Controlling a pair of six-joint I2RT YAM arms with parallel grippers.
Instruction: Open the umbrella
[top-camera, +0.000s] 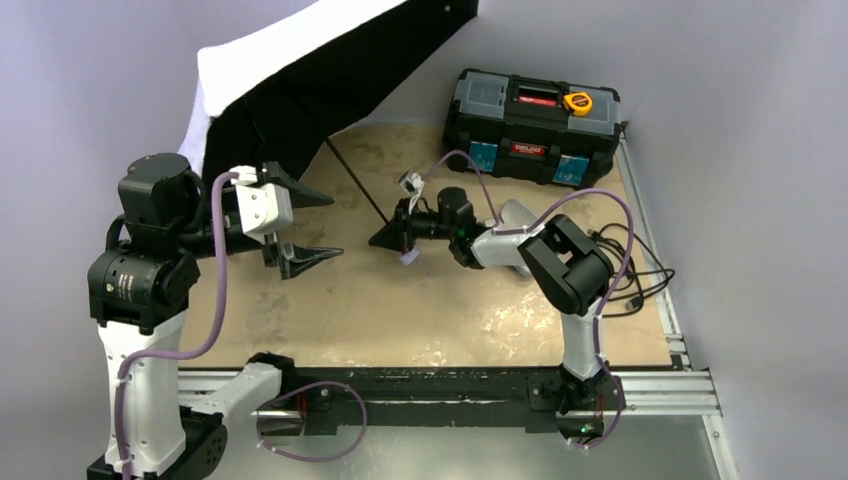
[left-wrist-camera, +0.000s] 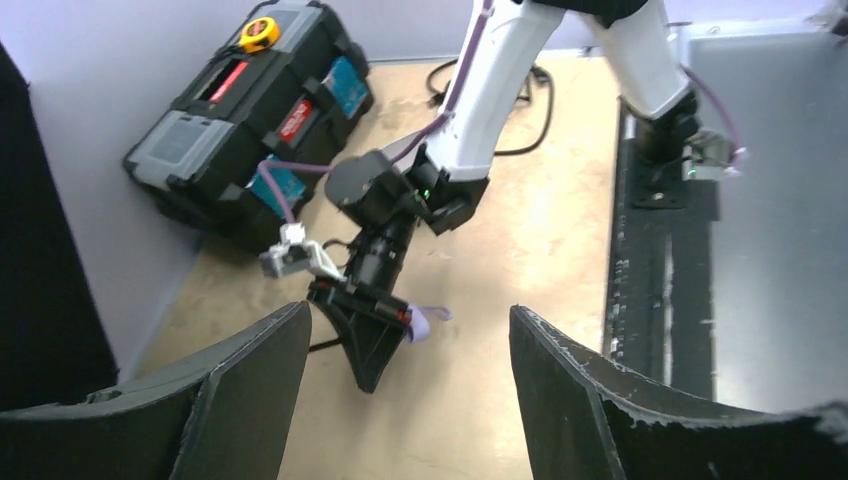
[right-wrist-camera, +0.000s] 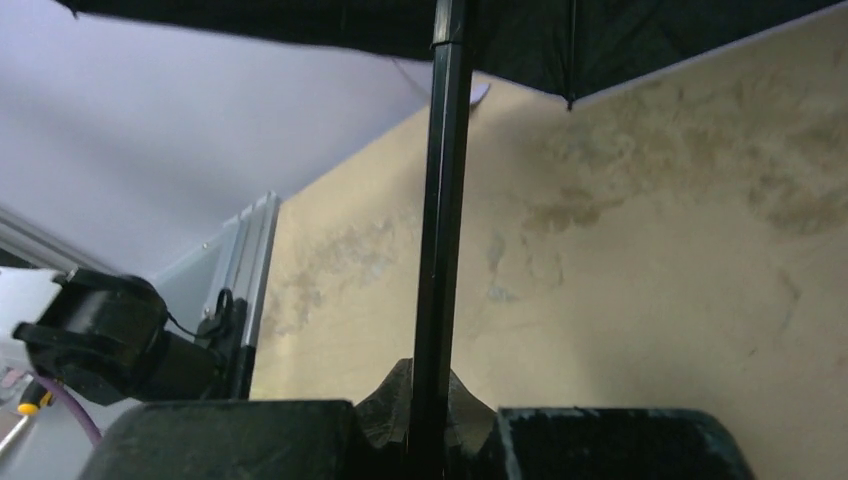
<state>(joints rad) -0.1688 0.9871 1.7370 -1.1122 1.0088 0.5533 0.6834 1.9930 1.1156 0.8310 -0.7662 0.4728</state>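
The umbrella (top-camera: 300, 80) stands spread open at the back left, white outside, black inside. Its thin dark shaft (top-camera: 355, 182) runs down to my right gripper (top-camera: 392, 236), which is shut on the shaft near the lavender handle (top-camera: 410, 258). In the right wrist view the shaft (right-wrist-camera: 440, 230) rises between the fingers to the black canopy (right-wrist-camera: 600, 30). My left gripper (top-camera: 315, 226) is open and empty, left of the right gripper and below the canopy. In the left wrist view its fingers (left-wrist-camera: 250, 390) frame the right gripper (left-wrist-camera: 368, 340) and the lavender handle (left-wrist-camera: 420, 325).
A black toolbox (top-camera: 535, 125) with a yellow tape measure (top-camera: 578, 102) on its lid stands at the back right. Black cables (top-camera: 625, 265) lie at the right edge. Grey walls close in the tan table (top-camera: 420, 320) on the left, back and right.
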